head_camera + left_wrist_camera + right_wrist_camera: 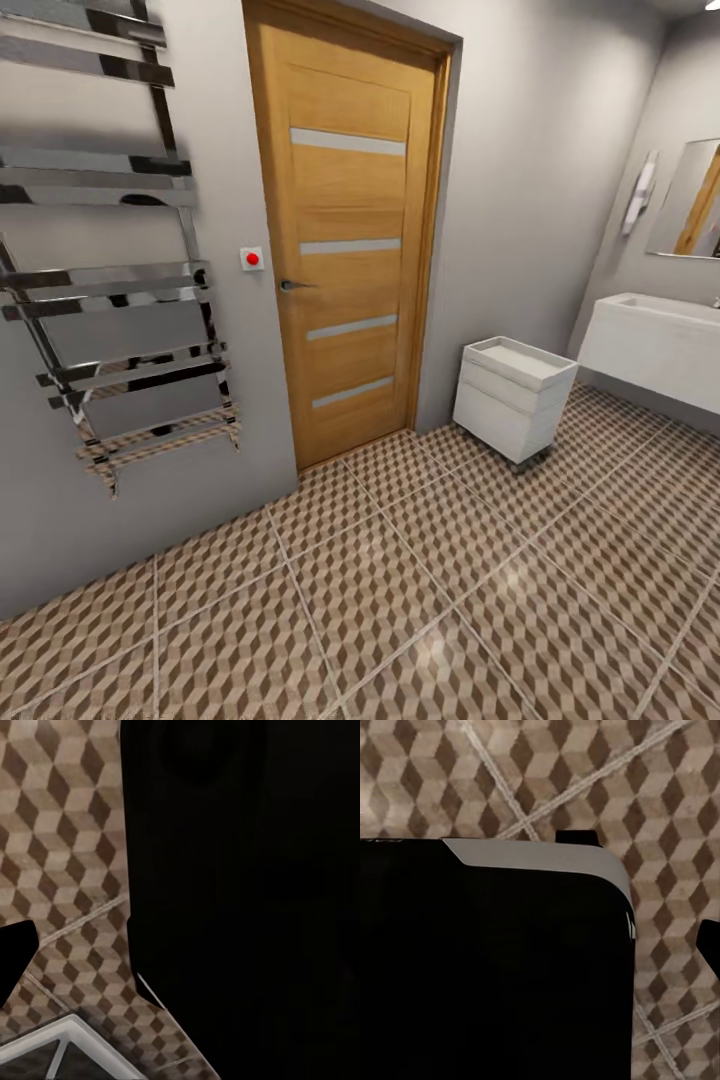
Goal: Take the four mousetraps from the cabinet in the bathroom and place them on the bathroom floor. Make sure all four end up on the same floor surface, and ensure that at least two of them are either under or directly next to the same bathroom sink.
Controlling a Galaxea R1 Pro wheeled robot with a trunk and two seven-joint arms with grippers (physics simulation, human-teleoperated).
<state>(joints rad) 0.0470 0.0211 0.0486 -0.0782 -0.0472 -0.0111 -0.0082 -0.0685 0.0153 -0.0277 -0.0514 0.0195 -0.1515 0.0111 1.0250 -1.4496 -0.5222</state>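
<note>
Gripper state on either arm, can't tell, just dark shapes over the bathroom floor [420, 600]. Bathroom sink [655, 345] sits right of a wooden door [345, 240].

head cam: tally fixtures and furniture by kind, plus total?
Wooden door: 1
Chrome towel rail: 1
White drawer unit: 1
Bathroom sink: 1
Mirror: 1
Wall light: 1
Red wall button: 1
Total: 7

Towel rail [110, 290] on the left wall, door [345, 235] right of it, button [252, 258] between. Drawer unit [510, 395] on the floor [400, 600] right of the door. Sink [655, 345] far right, under a mirror [690, 200].
</note>
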